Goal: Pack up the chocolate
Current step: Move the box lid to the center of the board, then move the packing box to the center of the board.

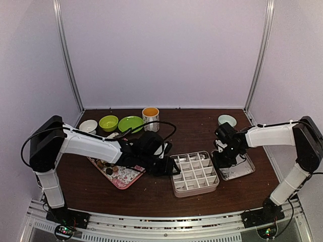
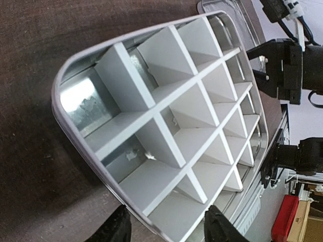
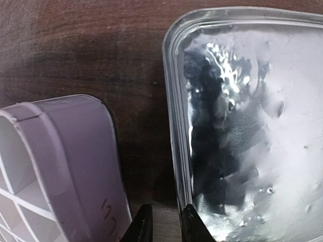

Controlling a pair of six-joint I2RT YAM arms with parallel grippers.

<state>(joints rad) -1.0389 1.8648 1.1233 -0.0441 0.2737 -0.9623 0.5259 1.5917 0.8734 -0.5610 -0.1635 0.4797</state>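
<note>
Though small dark chocolates lay outside the white gridded plastic box, left gripper straddled its rim, right gripper the clear plastic lid's; clamping unclear.

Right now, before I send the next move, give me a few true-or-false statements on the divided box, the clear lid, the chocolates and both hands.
1. The white divided box holds chocolates in several compartments. False: every compartment that shows is empty.
2. The small chocolates lie on the pink floral tray. True.
3. The clear plastic lid sits closed on the box. False: it lies beside the box, on its right.
4. The left hand is at the box's rim, fingers apart. True.
5. The right hand hangs over the orange-lined mug. False: it is at the lid's rim.
</note>
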